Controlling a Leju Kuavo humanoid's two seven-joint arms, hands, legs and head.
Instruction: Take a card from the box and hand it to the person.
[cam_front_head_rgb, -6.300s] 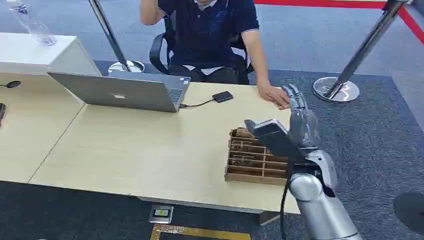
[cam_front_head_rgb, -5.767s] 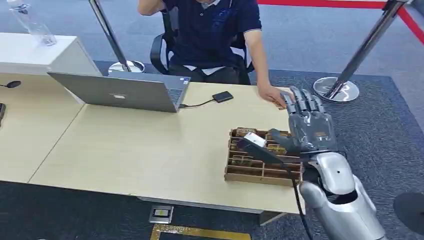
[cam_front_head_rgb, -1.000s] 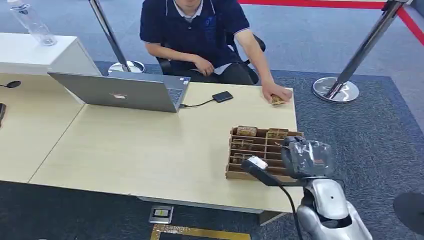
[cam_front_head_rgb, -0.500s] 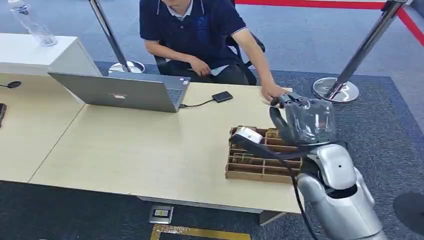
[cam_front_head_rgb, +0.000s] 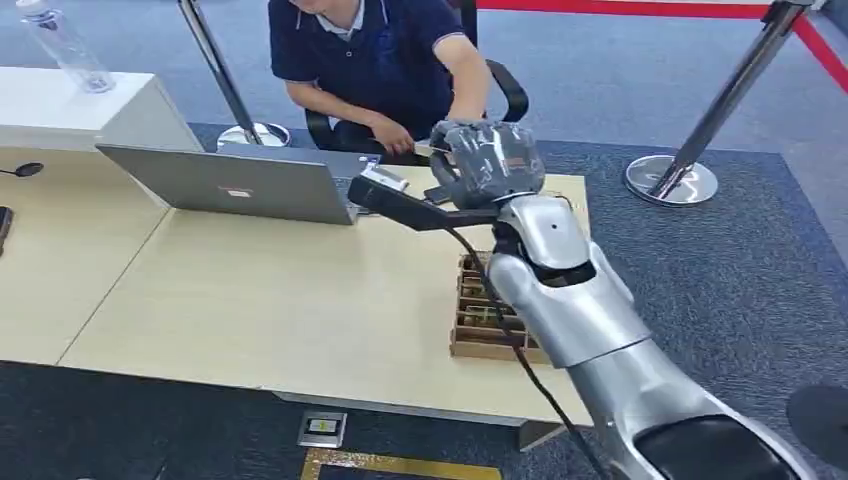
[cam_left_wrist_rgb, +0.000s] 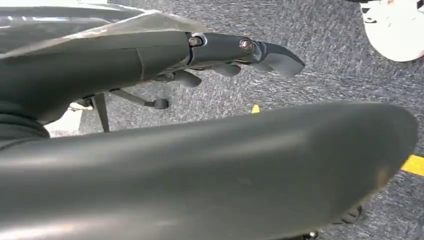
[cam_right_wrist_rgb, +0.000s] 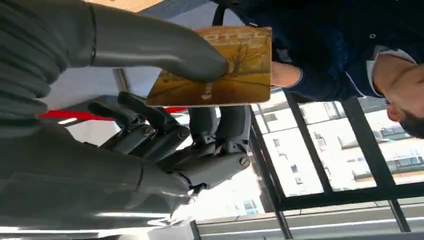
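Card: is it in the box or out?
Out: the right hand pinches the card, raised toward the person.

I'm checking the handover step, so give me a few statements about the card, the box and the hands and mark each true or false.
1. The right hand holds a yellow-brown card. True.
2. The card lies flat on the table. False: it is held up in the air, toward the person.
3. The box sits on the table near the right arm. True.
4. The laptop is closed flat. False: its lid is up.
5. The left hand holds a card. False: it holds nothing, above the carpet.
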